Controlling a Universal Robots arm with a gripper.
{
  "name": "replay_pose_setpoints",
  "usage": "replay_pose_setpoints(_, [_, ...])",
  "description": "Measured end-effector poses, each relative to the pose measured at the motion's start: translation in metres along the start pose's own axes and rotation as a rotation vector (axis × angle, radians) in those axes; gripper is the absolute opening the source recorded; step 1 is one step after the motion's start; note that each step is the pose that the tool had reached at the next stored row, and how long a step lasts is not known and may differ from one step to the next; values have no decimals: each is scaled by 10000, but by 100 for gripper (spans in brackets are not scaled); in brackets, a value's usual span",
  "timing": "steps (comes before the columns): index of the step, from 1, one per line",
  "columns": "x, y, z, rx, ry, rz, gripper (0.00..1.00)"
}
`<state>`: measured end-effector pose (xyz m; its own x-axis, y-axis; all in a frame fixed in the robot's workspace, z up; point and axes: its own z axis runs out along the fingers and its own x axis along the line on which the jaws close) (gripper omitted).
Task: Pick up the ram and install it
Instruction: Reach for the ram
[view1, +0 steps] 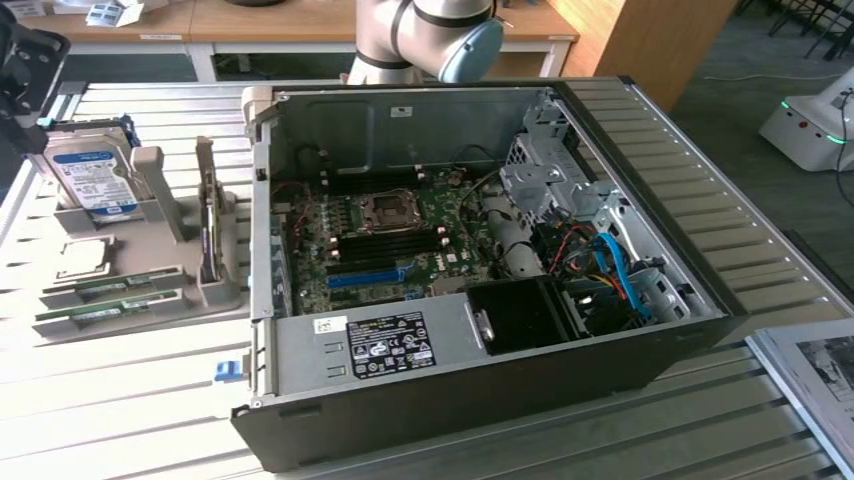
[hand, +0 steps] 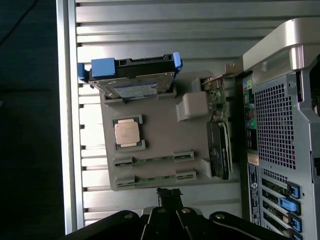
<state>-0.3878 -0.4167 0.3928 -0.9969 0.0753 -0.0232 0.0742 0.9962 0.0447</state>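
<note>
Ram (hand: 155, 177) lies in its slot on the gray tray (hand: 160, 135), next to the open computer case (view1: 400, 120). So no part of the job is done yet. It has not been picked up, and it has not been put onto the green board (view1: 320, 265) inside the case. It is a long, thin green stick, and a twin stick (hand: 154, 160) lies just beside it. The claw (hand: 167, 195) hangs near the tray edge closest to the ram, pinched tight with nothing in it.

Pale slatted table (view1: 120, 400), wooden desks (view1: 267, 22) behind, grey carpeted floor (view1: 747, 70)
</note>
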Motion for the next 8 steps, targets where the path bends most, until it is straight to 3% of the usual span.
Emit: replay_pose_setpoints(8, [-3,-37,-1,0,-1,1,10])
